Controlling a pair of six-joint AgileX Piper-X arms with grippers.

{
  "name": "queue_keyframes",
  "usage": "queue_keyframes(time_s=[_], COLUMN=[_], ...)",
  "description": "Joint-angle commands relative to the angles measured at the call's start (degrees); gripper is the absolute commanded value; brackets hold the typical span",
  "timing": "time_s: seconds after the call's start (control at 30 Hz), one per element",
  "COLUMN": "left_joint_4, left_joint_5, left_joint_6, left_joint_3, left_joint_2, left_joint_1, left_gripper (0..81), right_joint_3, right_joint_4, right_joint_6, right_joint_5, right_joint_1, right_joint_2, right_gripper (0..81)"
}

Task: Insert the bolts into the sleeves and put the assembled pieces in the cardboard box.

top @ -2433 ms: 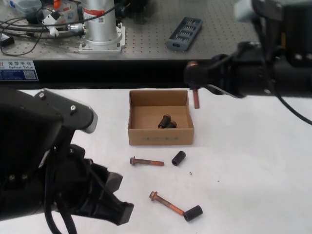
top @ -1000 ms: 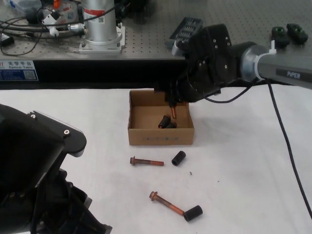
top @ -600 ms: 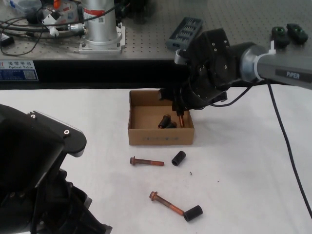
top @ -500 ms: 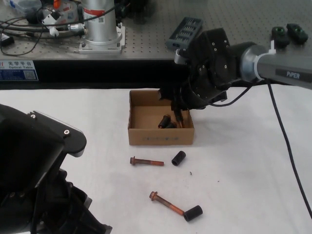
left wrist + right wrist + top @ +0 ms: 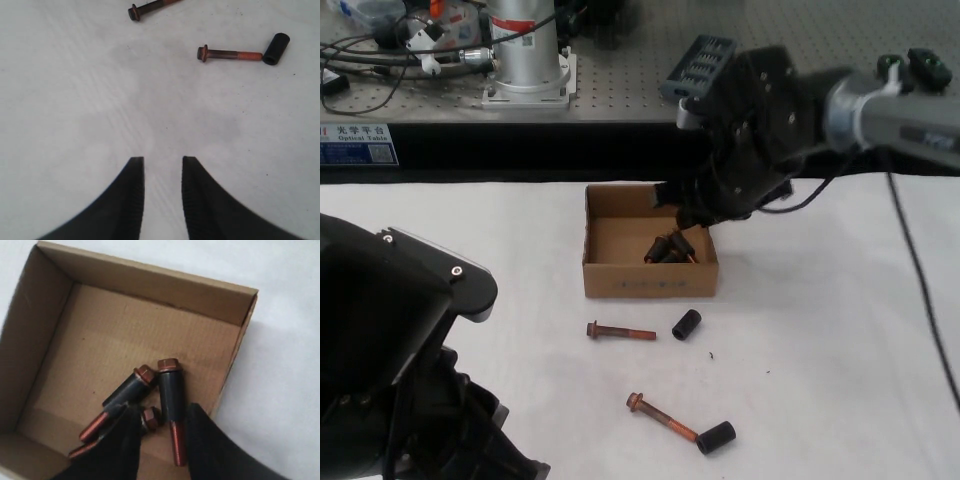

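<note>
Cardboard box (image 5: 150,285): 3 sleeved bolts (image 5: 171,395)

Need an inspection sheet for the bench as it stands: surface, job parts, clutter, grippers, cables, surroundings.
Surface: white bench, faint smudges.
Job's things: cardboard box holds three assembled pieces; outside it, a loose bolt, a loose sleeve, a second bolt meeting a second sleeve.
Clutter: nothing seen.
Grippers: left gripper open over bare surface; right gripper open above the box.
Cables: a bundle on the perforated table; one cable trailing from the arm over the box.
Surroundings: that table carries a metal post and a grey rack.
</note>
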Motion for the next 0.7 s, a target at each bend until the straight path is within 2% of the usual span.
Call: queue_keyframes(time_s=[0.0, 0.13, 0.33, 0.5, 0.67], left_joint_4=[0.45, -1.10, -5.58, -5.89, -5.89], left_joint_5=[-1.13, -1.13, 0.03, 2.43, 2.43], left_joint_6=[-0.22, 2.37, 5.72, 5.76, 5.76], left_joint_3=[-0.08, -0.08, -0.08, -0.08, -0.08], left_joint_2=[-0.63, -0.63, -0.63, -0.63, -0.63], left_joint_1=[-0.11, -0.11, -0.11, -0.11, -0.11], left_gripper=[19.5, 19.5, 19.5, 19.5, 19.5], right_joint_3=[-0.78, -0.78, -0.78, 0.84, 8.51], right_joint_4=[3.41, 9.71, 22.06, 29.98, 30.08], right_joint_6=[-3.01, -6.67, -18.93, -22.00, -24.83], right_joint_5=[-0.77, -1.52, -1.91, -9.53, -10.24], right_joint_1=[-0.37, -0.37, 0.39, 0.36, 1.52], right_joint_2=[-4.39, -9.46, -14.94, -18.01, -23.11], right_gripper=[23.2, 23.2, 23.2, 23.2, 23.2])
